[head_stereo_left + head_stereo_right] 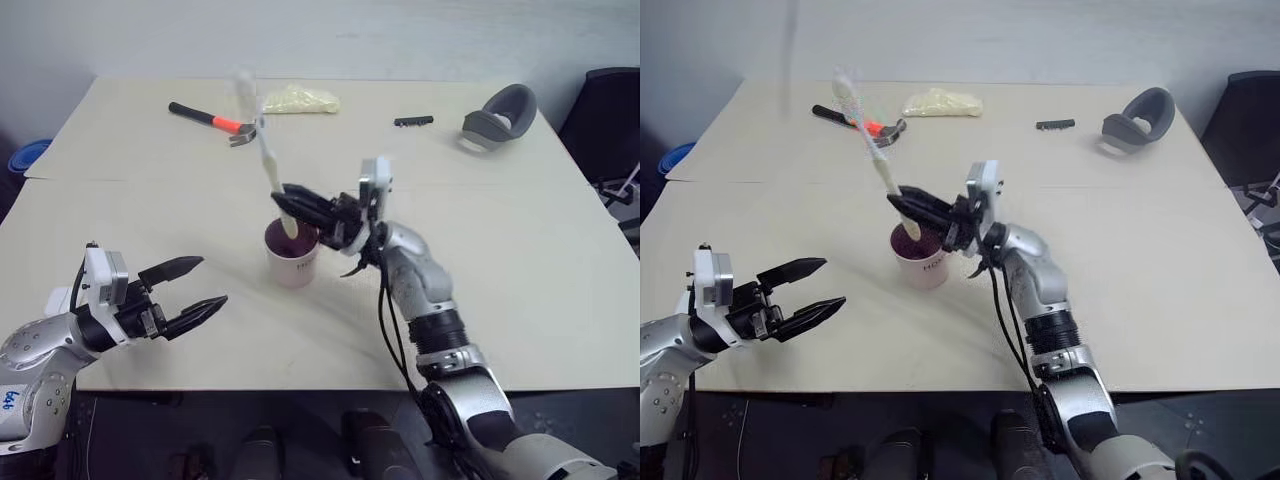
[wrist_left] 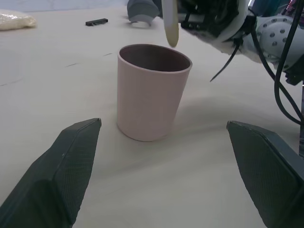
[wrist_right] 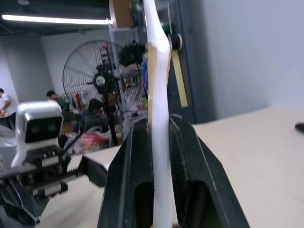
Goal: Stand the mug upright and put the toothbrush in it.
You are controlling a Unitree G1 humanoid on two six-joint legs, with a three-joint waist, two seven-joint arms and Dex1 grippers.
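The pale pink mug [image 1: 292, 262] stands upright at the table's middle, its dark maroon inside showing. My right gripper [image 1: 290, 200] is over it, shut on the toothbrush [image 1: 265, 150], which rises slanting up and away from me. The brush's lower end [image 2: 170, 28] hangs just above the mug's [image 2: 149, 95] mouth. In the right wrist view the white toothbrush [image 3: 159, 95] is clamped between the two black fingers. My left gripper [image 1: 214, 280] stands open to the left of the mug, apart from it, with nothing between its fingers.
At the back of the table lie a hammer [image 1: 210, 120] with an orange-and-black handle, a pale yellow bag [image 1: 298, 98], a short black bar [image 1: 413, 121] and a grey-and-white rounded case [image 1: 498, 117]. A black chair [image 1: 610, 120] stands past the right edge.
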